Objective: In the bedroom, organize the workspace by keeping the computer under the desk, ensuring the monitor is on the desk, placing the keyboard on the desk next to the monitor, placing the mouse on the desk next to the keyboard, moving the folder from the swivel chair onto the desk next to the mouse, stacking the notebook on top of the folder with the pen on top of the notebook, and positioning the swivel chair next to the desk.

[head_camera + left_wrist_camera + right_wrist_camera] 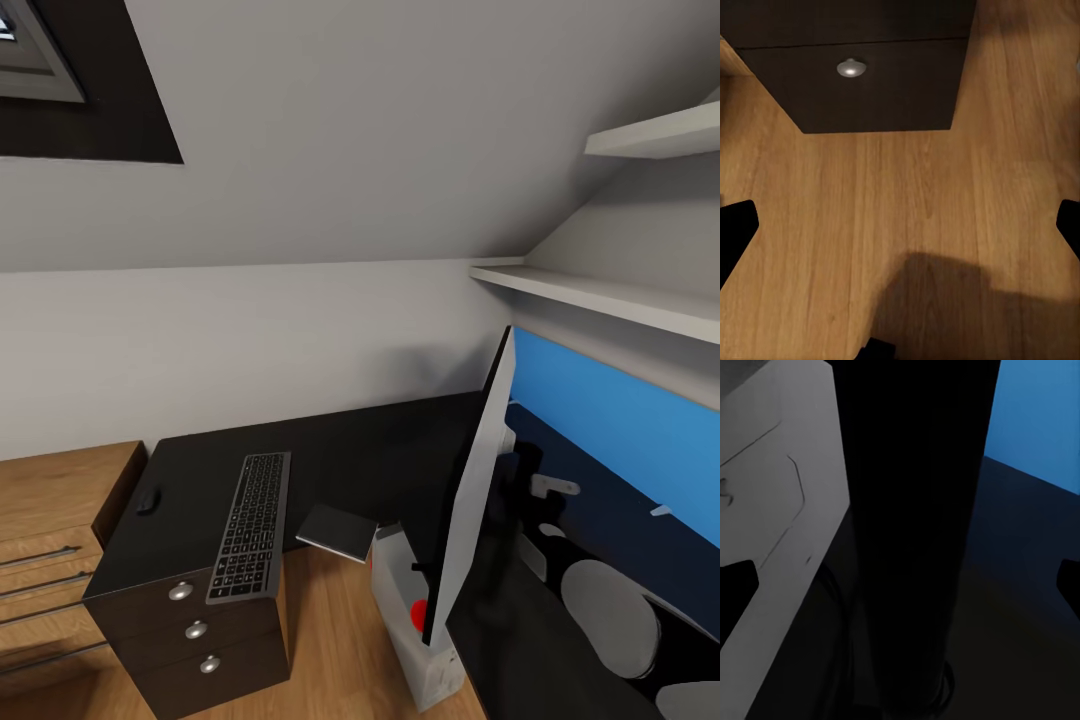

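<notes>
A dark desk [380, 450] runs along the white wall. On its left end, above the drawers, lies a grey keyboard [250, 525], with a small black mouse [148, 500] to its left. A thin dark flat item [337, 531] juts over the desk's front edge; I cannot tell what it is. The monitor [470, 500] stands edge-on very close to me, its dark screen [610, 420] facing left. Below it the white computer tower [405, 620] stands on the wooden floor. My left gripper [900, 232] is open over bare floor, facing a drawer front [870, 82]. My right gripper [900, 592] is open, close to a black upright and a pale grey panel [780, 480].
The desk's drawer unit [195, 630] has three round knobs. A wooden dresser [50, 560] with bar handles stands beside it at the left. Two white shelves [610, 295] hang on the right under the sloped ceiling. Grey rounded shapes [610, 605] show at the lower right.
</notes>
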`<state>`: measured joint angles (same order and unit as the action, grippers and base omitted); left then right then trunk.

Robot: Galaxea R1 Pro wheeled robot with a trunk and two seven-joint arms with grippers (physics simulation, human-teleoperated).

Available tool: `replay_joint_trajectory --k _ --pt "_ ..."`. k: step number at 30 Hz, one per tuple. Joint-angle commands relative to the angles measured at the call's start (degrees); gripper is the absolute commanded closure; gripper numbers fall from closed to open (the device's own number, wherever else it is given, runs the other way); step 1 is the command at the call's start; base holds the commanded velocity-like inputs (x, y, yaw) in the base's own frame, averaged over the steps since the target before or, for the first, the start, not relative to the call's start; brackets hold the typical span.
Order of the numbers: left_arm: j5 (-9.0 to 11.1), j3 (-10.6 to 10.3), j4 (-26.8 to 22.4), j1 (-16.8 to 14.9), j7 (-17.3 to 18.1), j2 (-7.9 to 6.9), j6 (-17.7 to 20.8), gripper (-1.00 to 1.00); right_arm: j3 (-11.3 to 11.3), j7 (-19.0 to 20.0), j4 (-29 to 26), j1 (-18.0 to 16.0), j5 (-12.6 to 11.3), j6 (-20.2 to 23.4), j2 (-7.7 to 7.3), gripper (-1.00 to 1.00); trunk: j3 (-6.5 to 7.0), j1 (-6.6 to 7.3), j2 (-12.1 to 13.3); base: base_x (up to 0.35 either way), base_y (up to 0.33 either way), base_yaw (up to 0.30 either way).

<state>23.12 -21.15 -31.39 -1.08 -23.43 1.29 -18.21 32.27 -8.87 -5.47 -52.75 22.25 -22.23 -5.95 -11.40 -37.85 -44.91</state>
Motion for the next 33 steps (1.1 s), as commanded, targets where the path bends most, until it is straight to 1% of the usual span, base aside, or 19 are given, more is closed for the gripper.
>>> replay_joint_trajectory --k 1,9,15,33 --pt "0.6 -0.5 0.0 -0.1 -0.4 -0.06 -0.3 -1.0 0.3 -0.3 0.1 -0.1 0.6 -0.2 -0.01 -1.0 -0.08 -0.01 -0.1 0.006 0.0 0.0" --pt "0.6 -0.4 0.0 -0.1 -0.4 -0.08 -0.3 -1.0 0.3 -0.3 0.1 -0.1 0.6 -0.2 -0.4 -1.0 -0.08 -0.01 -0.1 0.021 -0.025 0.0" --pt "0.6 -0.4 0.0 -0.1 -0.4 -0.06 -0.3 -1.0 0.3 -0.3 0.1 -0.1 0.6 -0.2 -0.46 -1.0 -0.08 -0.01 -0.1 0.07 -0.075 0.0" --pt "0.6 -0.4 0.0 -0.1 -0.4 -0.1 -0.3 -1.0 0.3 -0.3 0.1 -0.1 0.6 -0.2 -0.46 -1.0 -0.08 -0.01 -0.1 0.021 -0.003 0.0"
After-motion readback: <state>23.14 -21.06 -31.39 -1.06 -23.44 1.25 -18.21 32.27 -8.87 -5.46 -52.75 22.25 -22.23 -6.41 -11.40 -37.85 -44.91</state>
